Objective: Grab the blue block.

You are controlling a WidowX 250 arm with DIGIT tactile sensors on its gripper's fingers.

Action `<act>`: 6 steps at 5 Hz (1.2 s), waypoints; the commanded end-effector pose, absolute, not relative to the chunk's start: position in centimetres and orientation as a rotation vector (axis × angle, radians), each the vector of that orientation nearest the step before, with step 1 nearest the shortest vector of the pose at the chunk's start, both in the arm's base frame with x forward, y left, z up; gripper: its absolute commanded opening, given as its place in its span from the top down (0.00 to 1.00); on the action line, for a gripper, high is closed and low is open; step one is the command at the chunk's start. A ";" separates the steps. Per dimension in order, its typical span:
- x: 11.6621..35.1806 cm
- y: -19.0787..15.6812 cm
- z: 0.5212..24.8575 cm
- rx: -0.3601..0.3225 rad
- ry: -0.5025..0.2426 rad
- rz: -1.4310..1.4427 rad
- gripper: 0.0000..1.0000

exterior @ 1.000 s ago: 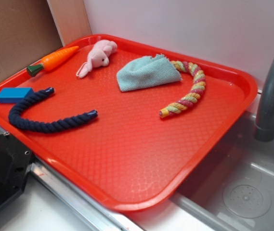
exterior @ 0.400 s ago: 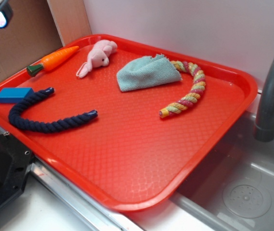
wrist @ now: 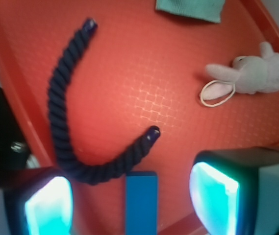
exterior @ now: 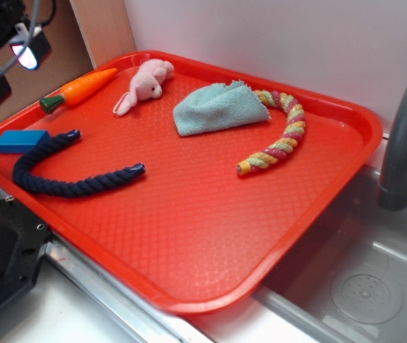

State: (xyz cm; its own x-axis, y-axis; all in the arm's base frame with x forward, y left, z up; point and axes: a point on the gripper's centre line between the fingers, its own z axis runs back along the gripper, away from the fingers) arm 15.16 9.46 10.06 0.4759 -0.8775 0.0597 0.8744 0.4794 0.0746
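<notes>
Claw (wrist: 129, 203) parts fill the bottom of the wrist view: two glowing pale fingers (wrist: 46, 208) stand wide apart with nothing between them but open air, and the blue block (wrist: 141, 200) lies on the tray below, in line with the gap. In the exterior view only a bit of the arm shows at the top left corner, above the tray's left end, so the opening cannot be judged from there.

The blue block (exterior: 21, 141) rests flat near the left edge of the red tray (exterior: 210, 236), just beside one end of the dark navy rope (exterior: 67, 175). The rope bends in a loose U, one tip close to the block and the other pointing toward the tray's middle. In the wrist view the same rope (wrist: 75, 122) curves round the block's far end, near it, though whether they touch cannot be told.

A toy carrot (exterior: 80, 88) lies along the far left rim, well apart from the block. Next to it is a small pink plush bunny (exterior: 144, 84), then a crumpled pale teal cloth (exterior: 219, 108), and a striped pink and yellow rope (exterior: 278, 136) curling off the cloth's right side. A grey tap (exterior: 403, 136) rises over the metal sink (exterior: 360, 286) to the right of the tray.
</notes>
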 end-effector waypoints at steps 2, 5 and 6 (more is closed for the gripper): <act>16.7 12.1 4.7 0.149 -0.013 -1.058 0.00; 16.3 13.0 1.7 0.126 0.062 -1.050 0.00; 16.4 13.1 1.4 0.129 0.075 -1.034 0.00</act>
